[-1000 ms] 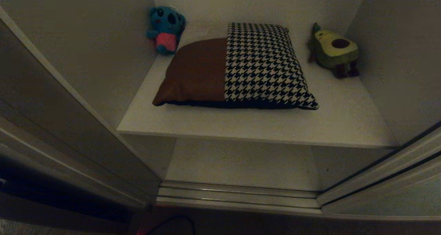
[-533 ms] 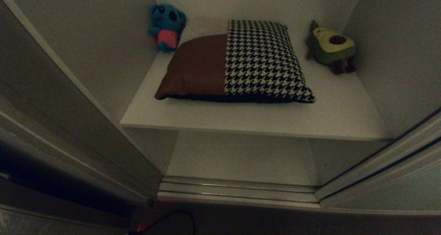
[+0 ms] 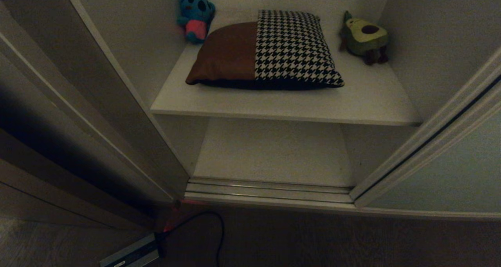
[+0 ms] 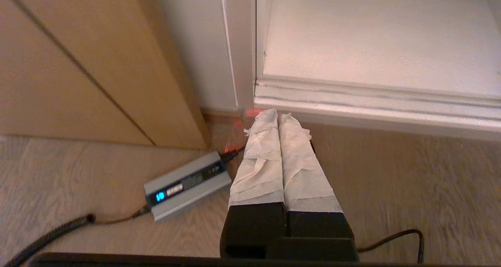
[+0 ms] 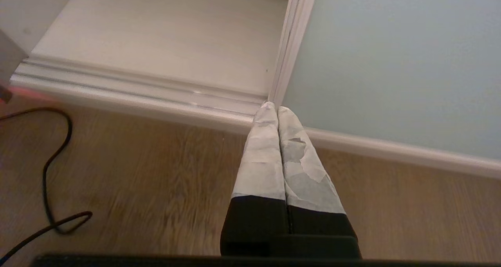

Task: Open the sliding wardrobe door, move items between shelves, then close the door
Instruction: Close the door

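Observation:
The wardrobe stands open in the head view. A cushion (image 3: 270, 49) with a brown block and black-and-white houndstooth lies flat on the upper off-white shelf (image 3: 282, 106). The lower shelf (image 3: 270, 153) beneath it is bare. The pale grey-green sliding door (image 3: 450, 173) is slid to the right, its edge also in the right wrist view, sliding door (image 5: 391, 63). Neither arm shows in the head view. My left gripper (image 4: 278, 116) is shut, empty, low over the floor before the track. My right gripper (image 5: 276, 108) is shut, empty, near the door's edge.
A blue plush toy (image 3: 195, 16) sits in the upper shelf's back left corner, an avocado plush (image 3: 364, 36) at the back right. The ribbed floor track (image 3: 270, 188) fronts the lower shelf. A silver box (image 4: 188, 184) with a cable lies on the wooden floor at the left.
The whole head view has shifted: the shelves and cushion sit higher and smaller in the picture and more floor shows, so the camera has moved back. The things themselves stay put.

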Robot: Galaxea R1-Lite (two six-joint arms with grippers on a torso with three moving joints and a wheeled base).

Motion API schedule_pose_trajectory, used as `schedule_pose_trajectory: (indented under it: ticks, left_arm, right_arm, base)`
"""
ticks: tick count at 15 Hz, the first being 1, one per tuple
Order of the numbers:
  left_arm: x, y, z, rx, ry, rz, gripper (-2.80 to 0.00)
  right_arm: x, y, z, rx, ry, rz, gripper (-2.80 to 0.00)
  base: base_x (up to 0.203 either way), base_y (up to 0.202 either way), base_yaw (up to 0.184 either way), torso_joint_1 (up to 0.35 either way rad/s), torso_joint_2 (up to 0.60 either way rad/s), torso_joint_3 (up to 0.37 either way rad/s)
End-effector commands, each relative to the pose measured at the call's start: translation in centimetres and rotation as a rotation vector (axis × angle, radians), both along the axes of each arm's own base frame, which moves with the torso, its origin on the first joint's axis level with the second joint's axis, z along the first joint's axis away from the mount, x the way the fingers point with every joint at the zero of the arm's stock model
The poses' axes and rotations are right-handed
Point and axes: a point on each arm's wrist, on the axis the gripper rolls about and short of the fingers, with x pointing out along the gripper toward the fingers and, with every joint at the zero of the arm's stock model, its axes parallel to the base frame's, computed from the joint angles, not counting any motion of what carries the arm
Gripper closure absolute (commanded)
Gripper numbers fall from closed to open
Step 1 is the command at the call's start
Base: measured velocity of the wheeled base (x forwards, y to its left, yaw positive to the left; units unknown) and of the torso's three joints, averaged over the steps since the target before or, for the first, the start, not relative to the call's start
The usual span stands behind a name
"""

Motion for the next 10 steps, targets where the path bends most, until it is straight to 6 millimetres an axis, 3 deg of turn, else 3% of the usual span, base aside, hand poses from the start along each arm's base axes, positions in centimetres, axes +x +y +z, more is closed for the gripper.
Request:
schedule_pose_trajectory:
  ticks: [1, 10]
  left_arm:
    - [0.02, 0.00, 0.00, 0.001, 0.003, 0.001, 0.00]
    - [0.01, 0.00, 0.02, -0.004, 0.000, 0.000, 0.00]
  right_arm:
    - [0.03, 0.00, -0.08, -0.001, 0.004, 0.001, 0.00]
    - [0.02, 0.00, -0.09, -0.001, 0.003, 0.001, 0.00]
  base:
    - [-0.125, 0.000, 0.003, 0.002, 0.01, 0.007]
    - [0.000, 0.000, 0.000, 0.000, 0.00, 0.000]
